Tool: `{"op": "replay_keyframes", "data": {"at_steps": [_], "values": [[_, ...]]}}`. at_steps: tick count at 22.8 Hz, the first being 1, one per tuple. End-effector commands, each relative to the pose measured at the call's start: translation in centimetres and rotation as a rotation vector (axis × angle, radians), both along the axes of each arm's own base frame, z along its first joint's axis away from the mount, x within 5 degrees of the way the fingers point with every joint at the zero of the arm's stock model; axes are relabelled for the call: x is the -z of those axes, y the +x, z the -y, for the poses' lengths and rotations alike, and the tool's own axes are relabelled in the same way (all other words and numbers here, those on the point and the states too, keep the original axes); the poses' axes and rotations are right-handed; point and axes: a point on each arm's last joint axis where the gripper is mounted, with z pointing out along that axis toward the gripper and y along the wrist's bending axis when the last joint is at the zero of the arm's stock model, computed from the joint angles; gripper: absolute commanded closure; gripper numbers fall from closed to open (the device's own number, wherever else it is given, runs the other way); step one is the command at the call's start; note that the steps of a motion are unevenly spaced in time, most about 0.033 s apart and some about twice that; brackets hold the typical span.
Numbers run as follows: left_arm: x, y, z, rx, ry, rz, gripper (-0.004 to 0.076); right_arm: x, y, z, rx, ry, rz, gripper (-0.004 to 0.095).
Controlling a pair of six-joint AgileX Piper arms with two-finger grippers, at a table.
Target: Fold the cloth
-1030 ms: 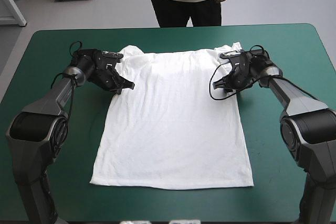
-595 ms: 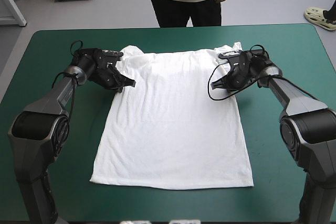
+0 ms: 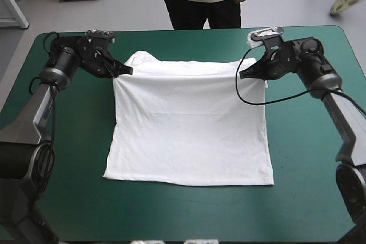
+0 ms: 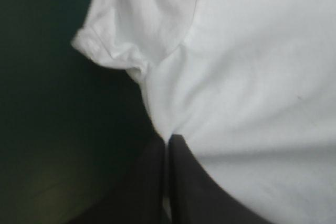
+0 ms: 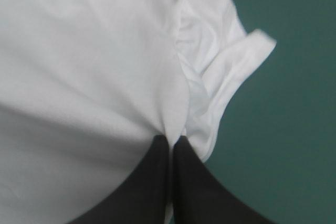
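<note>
On the teal-green surface (image 3: 63, 187), the white T-shirt (image 3: 189, 135) lies with its upper part lifted.
Its shoulders sit pinched, one in the left end effector (image 3: 128, 71), one in the right end effector (image 3: 242, 75).

Legible text: none, T-shirt (image 3: 189, 124) plain white, no print or label readable, table cover (image 3: 309, 158) plain teal-green, no numbers, brands or signs.

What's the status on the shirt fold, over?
Left gripper shut on the white short-sleeved T-shirt by its shoulder; right gripper likewise. Hem flat on the teal-green table cover. Nothing in the way.
</note>
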Motion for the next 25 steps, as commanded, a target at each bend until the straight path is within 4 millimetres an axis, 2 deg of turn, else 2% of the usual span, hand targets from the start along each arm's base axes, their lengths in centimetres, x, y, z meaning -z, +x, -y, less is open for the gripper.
{"op": "replay_keyframes", "data": {"at_steps": [1,5,7,9,14,17,20,22,23,24,25], "values": [[-8.3,-3.9,-0.5,0.005,-0.023,0.243,0.0733,-7.3,-4.0,1.2,0.0,0.03,0.227,0.0921],[-15.2,-10.5,-1.0,0.027,-0.048,0.426,0.0733,-12.9,-10.4,2.6,-0.009,0.06,0.367,0.0921],[-17.2,-14.0,-1.2,0.05,-0.065,0.442,0.0733,-14.5,-13.8,3.0,-0.038,0.084,0.37,0.0921],[-18.2,-17.1,-1.3,0.084,-0.064,0.415,0.0733,-15.5,-17.2,3.4,-0.076,0.104,0.348,0.0921],[-19.3,-21.6,-1.8,0.108,-0.053,0.39,0.0733,-16.8,-21.6,4.2,-0.091,0.117,0.362,0.0921],[-19.8,-23.4,-2.0,0.11,-0.053,0.434,0.0733,-17.2,-23.1,4.5,-0.092,0.118,0.383,0.0921],[-20.6,-23.9,-2.1,0.095,-0.067,0.534,0.0733,-17.7,-23.2,4.8,-0.074,0.116,0.435,0.0921],[-21.6,-23.5,-2.2,0.075,-0.083,0.654,0.0733,-18.0,-21.9,4.9,-0.046,0.082,0.497,0.0921],[-21.9,-22.4,-2.1,0.063,-0.09,0.715,0.0733,-17.9,-20.4,4.8,-0.032,0.06,0.53,0.0921],[-21.9,-21.7,-2.1,0.056,-0.092,0.737,0.0733,-17.9,-19.6,4.8,-0.026,0.048,0.542,0.0921],[-22.0,-20.0,-2.0,0.039,-0.101,0.79,0.0733,-17.6,-17.6,4.5,-0.02,0.037,0.568,0.0921]]}}
